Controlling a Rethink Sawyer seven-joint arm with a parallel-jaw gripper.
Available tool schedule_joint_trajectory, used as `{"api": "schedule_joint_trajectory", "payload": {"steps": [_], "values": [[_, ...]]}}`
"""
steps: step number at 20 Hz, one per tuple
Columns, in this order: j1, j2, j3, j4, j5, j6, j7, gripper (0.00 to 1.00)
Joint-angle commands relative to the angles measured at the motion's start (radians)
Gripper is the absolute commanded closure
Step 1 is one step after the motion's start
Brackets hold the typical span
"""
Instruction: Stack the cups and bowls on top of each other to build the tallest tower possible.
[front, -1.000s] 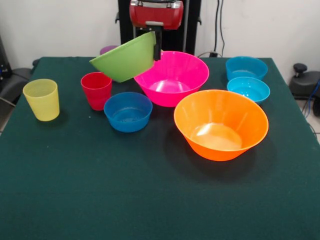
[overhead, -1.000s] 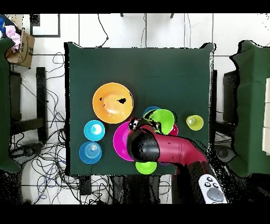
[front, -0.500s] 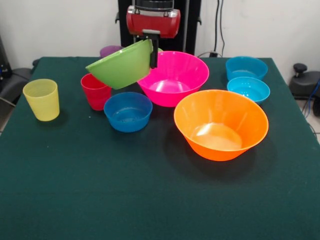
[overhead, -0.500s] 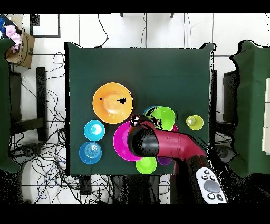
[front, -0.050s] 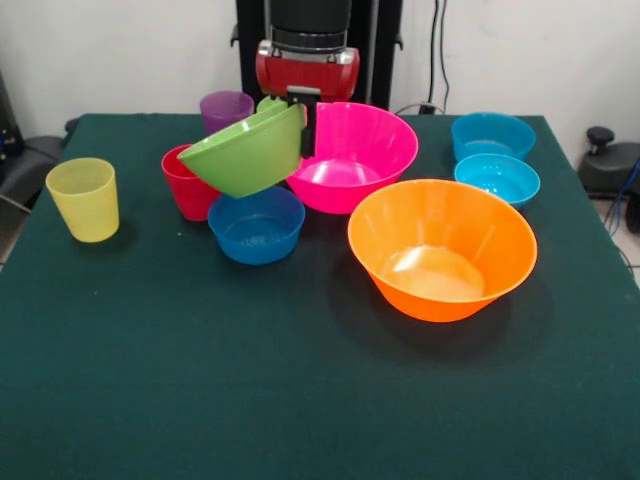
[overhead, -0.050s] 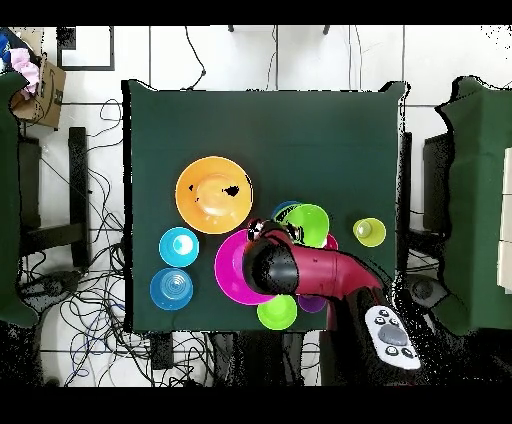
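Tilted green bowl (front, -0.050s: 245, 152) held by its rim above the desk (front, -0.050s: 200, 380), among scattered bowls and cups.

Front view, near to far: the orange bowl (front, -0.050s: 441, 248) stands upright and nearest on the green desk; behind and left of it sits a dark blue bowl (front, -0.050s: 256, 223), with the yellow cup (front, -0.050s: 84, 199) well apart at the left. The red cup (front, -0.050s: 190, 183) stands just beside the blue bowl, partly hidden by the green bowl, which hangs tilted over both. The hand (front, -0.050s: 307, 118) pinches the green bowl's right rim, its fingers closed on the wall. The pink bowl (front, -0.050s: 355, 155) lies beside the hand; two light blue bowls (front, -0.050s: 497, 178) (front, -0.050s: 492, 134) stand at the right, one behind the other. The purple cup (front, -0.050s: 226, 108) stands farthest. The overhead view shows a second green bowl (overhead, -0.050s: 277, 312) near the desk's edge.
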Motion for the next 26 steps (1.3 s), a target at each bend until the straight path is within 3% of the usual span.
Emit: {"api": "schedule_joint_trajectory", "payload": {"steps": [1,13,26], "values": [[0.012,0.038,0.000,-0.060,-0.061,-0.049,0.069,1.00],[-0.003,0.080,-0.007,-0.084,-0.083,-0.094,0.057,1.00],[0.053,0.148,-0.065,-0.117,-0.069,-0.183,0.090,1.00]]}}
